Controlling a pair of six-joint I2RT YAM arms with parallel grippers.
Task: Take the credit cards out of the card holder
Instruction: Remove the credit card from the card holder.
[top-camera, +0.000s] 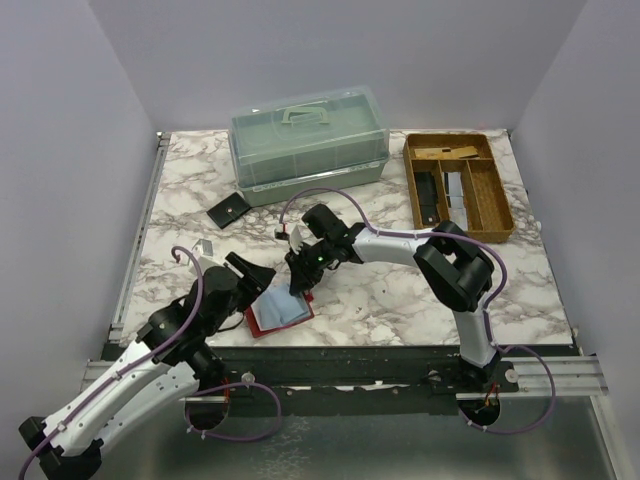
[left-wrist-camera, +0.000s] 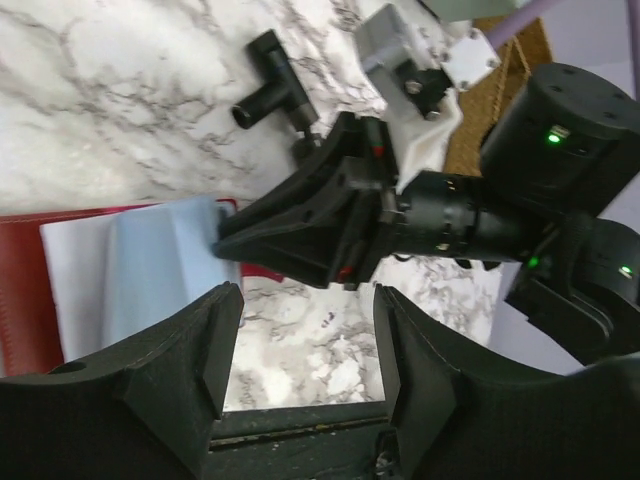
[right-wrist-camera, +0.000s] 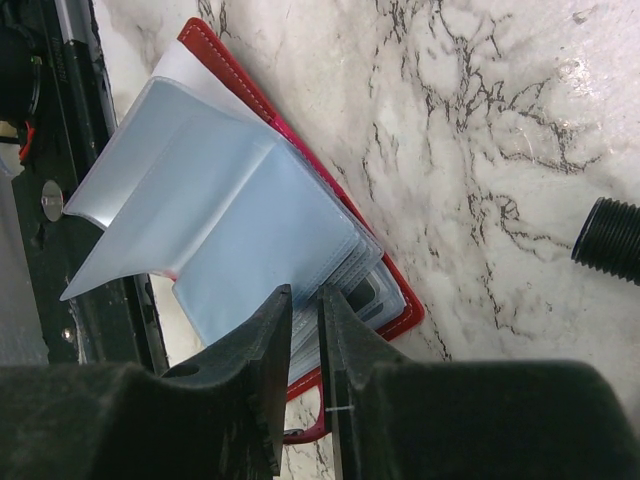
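Pinching card holder edge, right pincer.

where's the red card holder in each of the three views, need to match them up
top external: the red card holder lies low and left of centre, by the marble table's near edge.
left wrist: red card holder at the left edge, pale sleeves on it.
right wrist: red card holder runs diagonally from upper left to lower centre.
Shared landmark: the right gripper, its tips at the sleeves.
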